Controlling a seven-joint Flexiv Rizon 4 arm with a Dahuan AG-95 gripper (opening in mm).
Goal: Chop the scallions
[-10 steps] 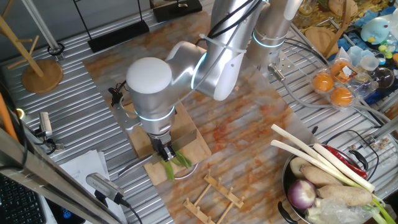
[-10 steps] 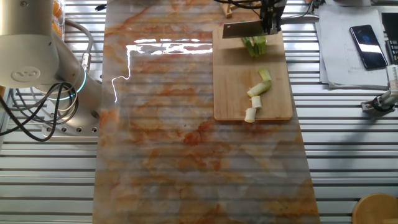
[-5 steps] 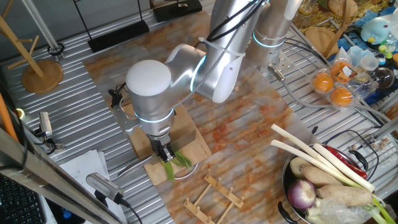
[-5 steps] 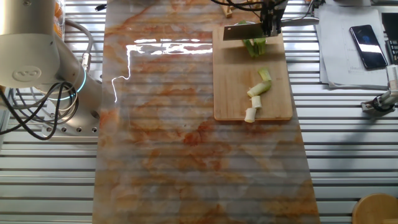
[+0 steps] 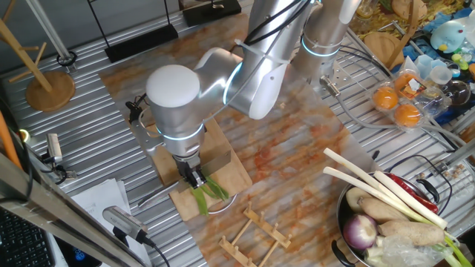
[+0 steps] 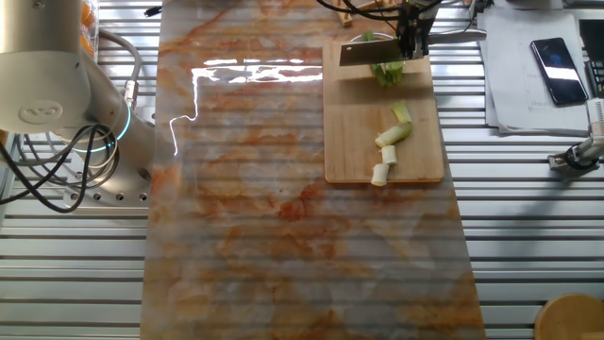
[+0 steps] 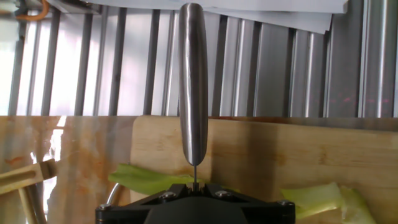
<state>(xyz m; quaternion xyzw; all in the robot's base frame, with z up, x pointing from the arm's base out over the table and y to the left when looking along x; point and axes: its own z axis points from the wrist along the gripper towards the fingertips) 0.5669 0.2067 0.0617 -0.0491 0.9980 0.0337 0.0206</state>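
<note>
- The silver robot arm's black gripper hangs over the far end of the rectangular wooden cutting board, its fingers closed on a steel cleaver-style knife.
- In the hand view the knife's rounded metal handle runs straight up the middle, blade edge-on, above the board.
- The scallions lie on that board: the green leafy stalk sits right under the blade, seen in the hand view as pale green pieces on either side of the knife.
- Short cut white and green bits lie nearer the board's other end, one white bit at the board's edge.
- The board rests on a marbled orange mat covering the ribbed metal desk.
</note>
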